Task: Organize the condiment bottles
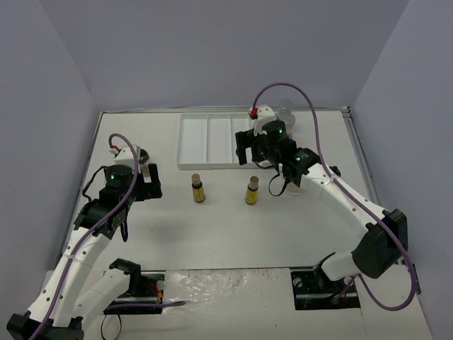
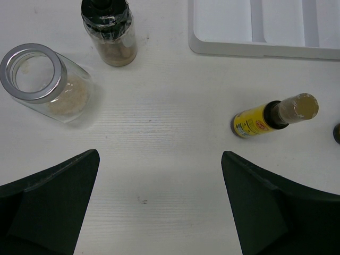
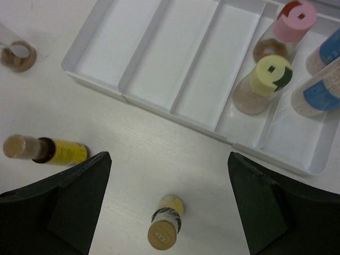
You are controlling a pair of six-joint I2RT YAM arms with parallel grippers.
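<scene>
Two amber bottles with tan caps stand mid-table (image 1: 198, 190) (image 1: 251, 190). My right gripper (image 3: 169, 159) hangs open over the table in front of the white tray (image 3: 159, 101), with one amber bottle (image 3: 166, 229) below and between its fingers, untouched; the other amber bottle (image 3: 48, 150) is to its left. The tray's two right compartments hold a pink-capped bottle (image 3: 294, 21), a yellow-capped bottle (image 3: 268, 77) and two blue-labelled clear bottles (image 3: 319, 93). My left gripper (image 2: 159, 154) is open over bare table. Ahead of it are a clear jar of tan powder (image 2: 45, 85) and a black-capped bottle (image 2: 109, 29).
The tray's (image 1: 205, 138) other compartments hold nothing. A clear bottle (image 1: 287, 113) stands behind the right arm near the back wall. Another bottle (image 1: 274, 187) is partly hidden under the right forearm. Grey walls close three sides; arm bases and cables sit at the near edge.
</scene>
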